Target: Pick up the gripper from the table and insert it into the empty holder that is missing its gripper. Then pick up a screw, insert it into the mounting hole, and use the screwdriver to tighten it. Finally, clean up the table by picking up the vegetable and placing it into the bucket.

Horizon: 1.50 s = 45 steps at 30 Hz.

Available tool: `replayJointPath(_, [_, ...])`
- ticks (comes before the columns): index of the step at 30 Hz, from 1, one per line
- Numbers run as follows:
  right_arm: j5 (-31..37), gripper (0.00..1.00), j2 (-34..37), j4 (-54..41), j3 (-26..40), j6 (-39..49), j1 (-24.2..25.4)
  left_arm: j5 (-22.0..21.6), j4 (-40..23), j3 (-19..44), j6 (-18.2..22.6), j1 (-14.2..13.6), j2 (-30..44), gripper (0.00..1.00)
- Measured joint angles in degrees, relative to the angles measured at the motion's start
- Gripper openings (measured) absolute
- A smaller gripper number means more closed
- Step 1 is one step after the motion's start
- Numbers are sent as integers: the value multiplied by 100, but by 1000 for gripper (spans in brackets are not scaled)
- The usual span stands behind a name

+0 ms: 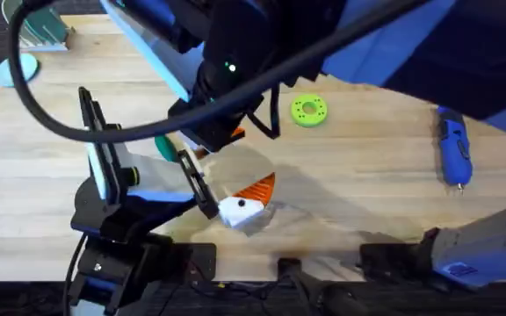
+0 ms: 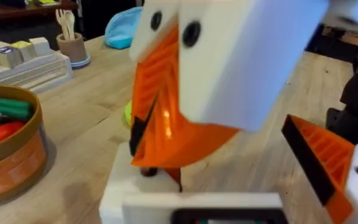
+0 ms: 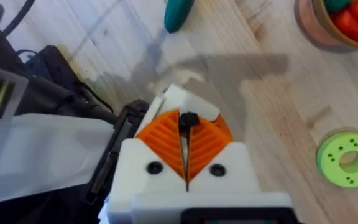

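Note:
My right gripper (image 3: 187, 149) has white fingers with orange ribbed pads. It is shut on a small black screw (image 3: 188, 120) at the pad tips. Just beyond the tips lies the white holder (image 3: 194, 102). In the overhead view the holder (image 1: 235, 211) sits at my left arm's tip, with the orange gripper wedge (image 1: 257, 187) against it. My left gripper (image 2: 238, 180) is open, and the right gripper (image 2: 166, 106) hangs close in front of it. The blue screwdriver (image 1: 453, 149) lies at the far right. The dark green vegetable (image 1: 163, 145) rests on the wood left of centre. The bucket (image 2: 11, 155) holds green and red toy pieces.
A lime-green disc with holes (image 1: 308, 110) lies right of the right arm. A beige cup with wooden utensils (image 2: 73, 45) and a tray of small blocks (image 2: 17, 59) stand at the back. The right arm (image 1: 227, 61) crosses dark and large over the table's middle.

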State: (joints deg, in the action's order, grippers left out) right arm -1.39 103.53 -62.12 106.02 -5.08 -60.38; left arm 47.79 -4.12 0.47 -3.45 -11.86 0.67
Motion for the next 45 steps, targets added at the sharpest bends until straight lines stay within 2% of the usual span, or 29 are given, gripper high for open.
replayJointPath(25, [1,25,121,-26,1,-7,2,0,-5,0,-65,0,2,992])
replayJointPath(28, [-37,310,121,-54,0,-2,2,-2,-4,0,-62,0,2,992])
replayJointPath(29, [11,450,120,-66,2,-5,10,-5,-3,0,-65,0,2,992])
replayJointPath(32, [81,775,119,-88,2,-20,166,-47,-2,0,-67,0,2,992])
replayJointPath(35, [39,852,108,-110,2,-48,275,-55,2,0,-46,0,2,992])
replayJointPath(38, [-14,861,73,-109,2,-48,337,-55,4,0,-35,0,2,992])
replayJointPath(39, [-40,892,39,-112,2,-57,364,-55,3,0,-27,0,2,992])
replayJointPath(40, [-59,969,-16,-115,2,-57,407,-55,4,0,-21,0,2,992])
replayJointPath(41, [-67,987,-87,-112,2,-68,456,-55,3,0,-17,0,1,992])
replayJointPath(45, [-108,994,-514,-121,2,-70,754,-55,3,0,-2,0,2,992])
